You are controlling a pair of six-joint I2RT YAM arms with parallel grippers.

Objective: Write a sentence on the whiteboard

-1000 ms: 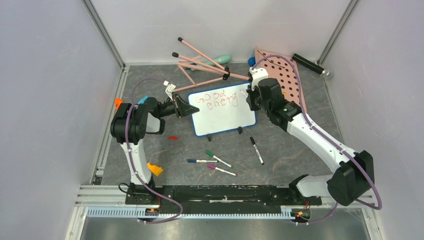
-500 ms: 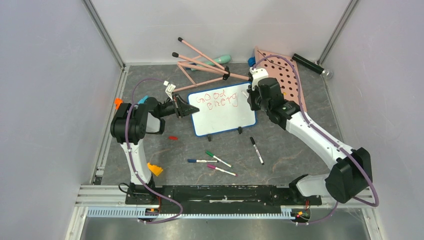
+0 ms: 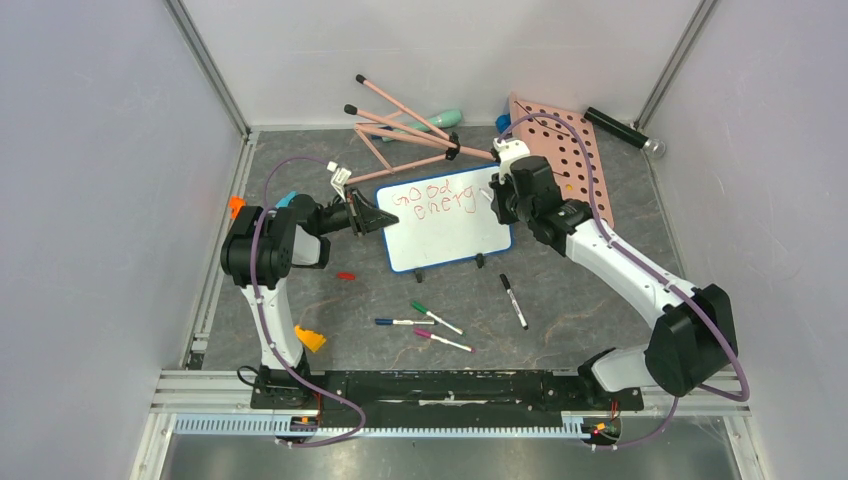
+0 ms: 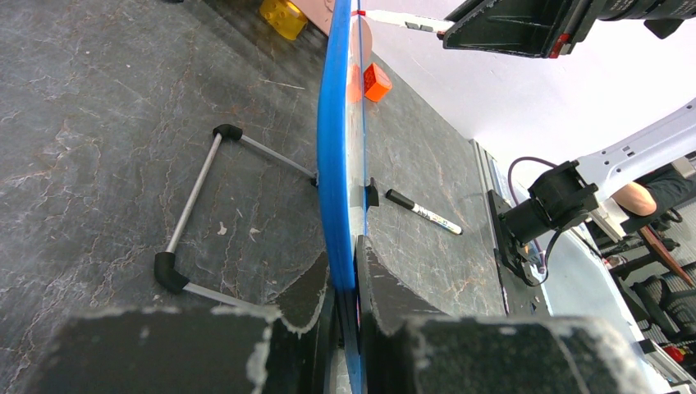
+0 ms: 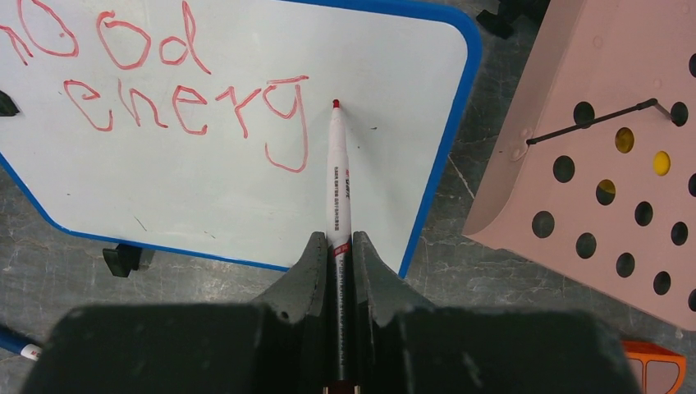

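The whiteboard [image 3: 447,232], white with a blue rim, stands tilted at mid-table. Red letters [image 3: 433,201] on it read "good" and "energ" in two lines; they also show in the right wrist view [image 5: 189,98]. My left gripper [image 3: 377,217] is shut on the board's left edge [image 4: 336,180]. My right gripper [image 3: 493,194] is shut on a red marker [image 5: 338,176]. The marker's tip [image 5: 336,104] is at the board [image 5: 205,197], just right of the "g".
A pink pegboard [image 3: 568,155] lies right of the board. Pink sticks [image 3: 405,130] lie behind it. Several loose markers [image 3: 513,300] lie in front, with a red cap [image 3: 346,275] and orange pieces [image 3: 309,339] to the left. A black cylinder [image 3: 622,130] is at back right.
My right arm has shifted slightly left with the marker near the board's right edge. The left gripper and the board have not moved.
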